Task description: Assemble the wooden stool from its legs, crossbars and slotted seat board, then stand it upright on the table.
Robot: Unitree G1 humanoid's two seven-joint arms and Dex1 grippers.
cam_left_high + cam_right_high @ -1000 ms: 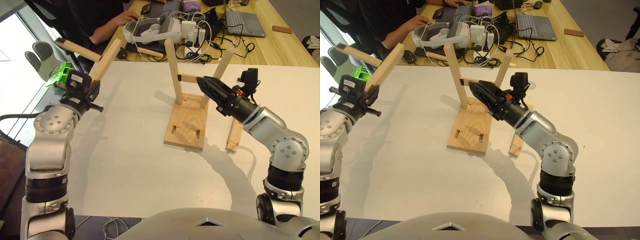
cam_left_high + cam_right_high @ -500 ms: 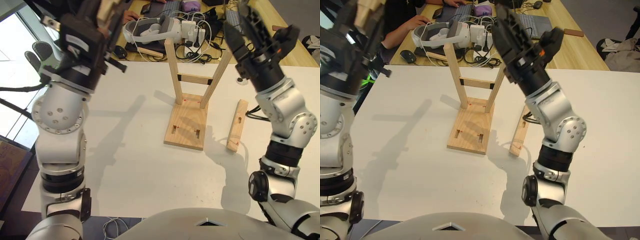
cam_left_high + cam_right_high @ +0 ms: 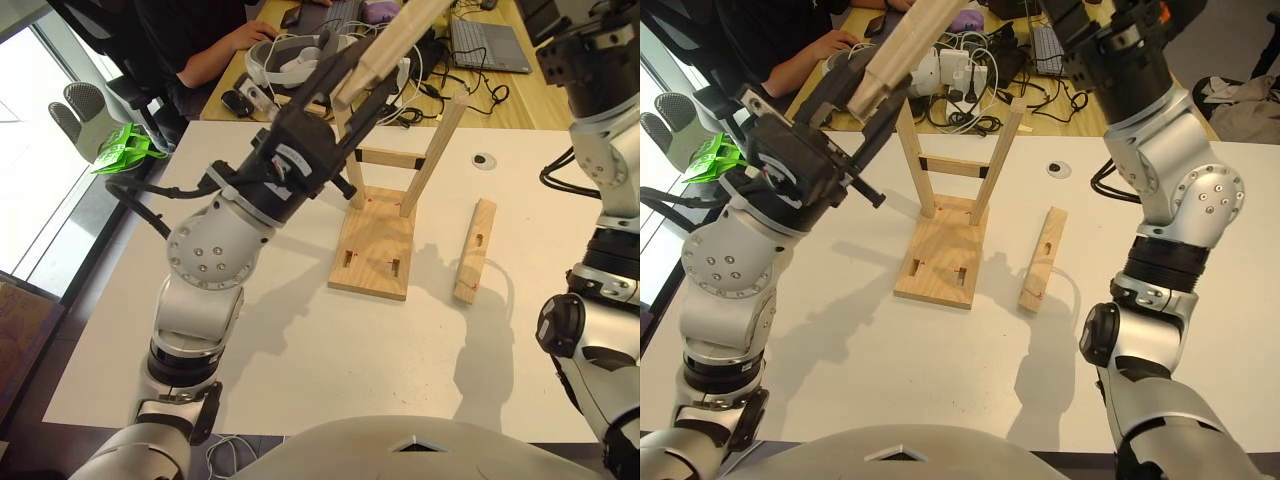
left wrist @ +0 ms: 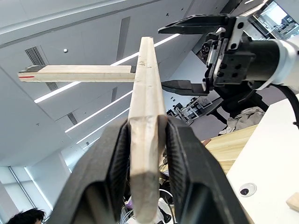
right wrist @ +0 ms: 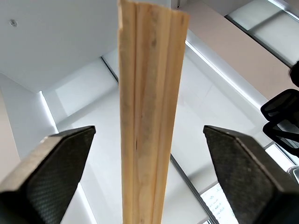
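Observation:
The slotted seat board [image 3: 372, 250] lies flat on the white table. Two legs [image 3: 347, 140] stand in its far end, joined by a dark-ended crossbar [image 3: 386, 157]. My left gripper [image 3: 345, 78] is raised above them and shut on another wooden leg [image 4: 145, 84]. A crossbar [image 4: 74, 73] sticks sideways from that leg near its far end. High at the right, my right gripper [image 4: 163, 57] is open, its fingers either side of the same leg's upper end [image 5: 149, 93] without touching it. A loose slotted piece [image 3: 473, 250] lies right of the board.
A small round disc [image 3: 486, 158] sits on the table behind the loose piece. Beyond the table's far edge, a wooden desk [image 3: 560, 100] holds a headset, cables and a laptop, with a person seated there. A green bag [image 3: 120, 150] lies at the left.
My left gripper swung the held leg from the far left up and over the board. My right gripper rose from beside the standing legs and now brackets the leg's top.

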